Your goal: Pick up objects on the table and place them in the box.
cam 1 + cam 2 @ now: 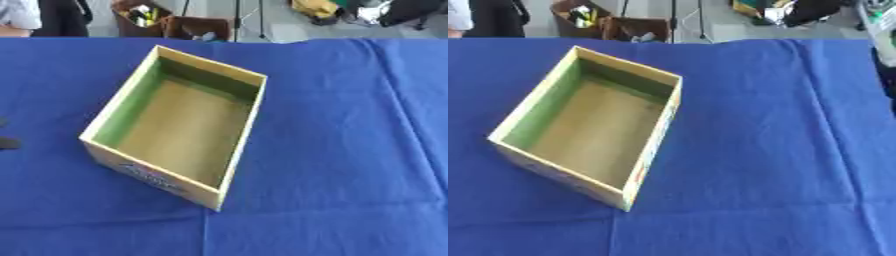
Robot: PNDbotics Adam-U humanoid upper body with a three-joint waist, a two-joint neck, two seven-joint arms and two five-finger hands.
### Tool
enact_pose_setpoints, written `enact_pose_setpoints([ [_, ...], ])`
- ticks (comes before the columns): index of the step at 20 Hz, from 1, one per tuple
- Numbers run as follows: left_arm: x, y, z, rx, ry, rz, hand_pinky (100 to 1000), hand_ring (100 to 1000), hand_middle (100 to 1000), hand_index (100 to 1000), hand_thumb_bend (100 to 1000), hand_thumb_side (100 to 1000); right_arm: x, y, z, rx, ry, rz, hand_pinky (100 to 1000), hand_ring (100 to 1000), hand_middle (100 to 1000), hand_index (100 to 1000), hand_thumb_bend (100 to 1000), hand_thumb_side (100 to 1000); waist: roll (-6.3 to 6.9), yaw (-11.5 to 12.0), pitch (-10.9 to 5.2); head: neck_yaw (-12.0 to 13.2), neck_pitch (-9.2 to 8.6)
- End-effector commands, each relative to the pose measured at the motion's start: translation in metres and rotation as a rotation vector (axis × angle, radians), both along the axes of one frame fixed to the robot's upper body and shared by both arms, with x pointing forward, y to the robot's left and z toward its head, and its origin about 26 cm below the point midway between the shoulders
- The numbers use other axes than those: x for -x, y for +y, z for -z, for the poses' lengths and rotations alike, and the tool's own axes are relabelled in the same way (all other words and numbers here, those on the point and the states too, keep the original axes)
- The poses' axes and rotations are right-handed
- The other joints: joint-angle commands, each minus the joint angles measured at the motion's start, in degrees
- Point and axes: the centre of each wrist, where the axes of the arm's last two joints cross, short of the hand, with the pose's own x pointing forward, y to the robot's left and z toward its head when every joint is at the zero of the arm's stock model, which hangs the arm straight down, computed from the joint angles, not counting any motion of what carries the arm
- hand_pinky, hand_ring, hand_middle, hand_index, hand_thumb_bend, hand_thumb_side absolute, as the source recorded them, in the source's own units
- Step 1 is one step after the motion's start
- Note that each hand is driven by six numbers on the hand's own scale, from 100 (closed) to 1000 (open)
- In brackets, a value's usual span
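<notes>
While no hand's fingers showed, so I couldn't tell their state, the box (179, 122) sat empty, angled on the desk (350, 150).

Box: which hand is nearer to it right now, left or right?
Left, probably. A dark bit, likely the left hand, shows at the left eye view's left edge, left of the box and apart from it. The right hand likely shows at the right eye view's top-right edge.

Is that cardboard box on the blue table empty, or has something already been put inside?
Empty. The box stands open-topped on the blue cloth, and its bare brown floor shows from wall to wall with nothing lying on it.
</notes>
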Motion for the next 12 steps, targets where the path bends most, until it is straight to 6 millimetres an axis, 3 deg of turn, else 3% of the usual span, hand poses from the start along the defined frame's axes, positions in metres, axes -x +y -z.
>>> enact_pose_setpoints([
  [1,0.003,0.0,-0.004,0.001,-0.01,0.007,700,575,661,800,100,988,0.009,0.028,-0.016,-0.012,-0.046,-0.067,572,645,352,341,100,572,-0.13,-0.1,-2.11,0.0,1.1],
  [12,0.002,-0.002,-0.005,0.007,-0.008,0.028,700,576,661,799,100,986,0.002,0.103,-0.001,-0.012,0.022,-0.226,576,657,350,341,100,556,-0.74,0.6,-4.07,-1.2,2.35],
])
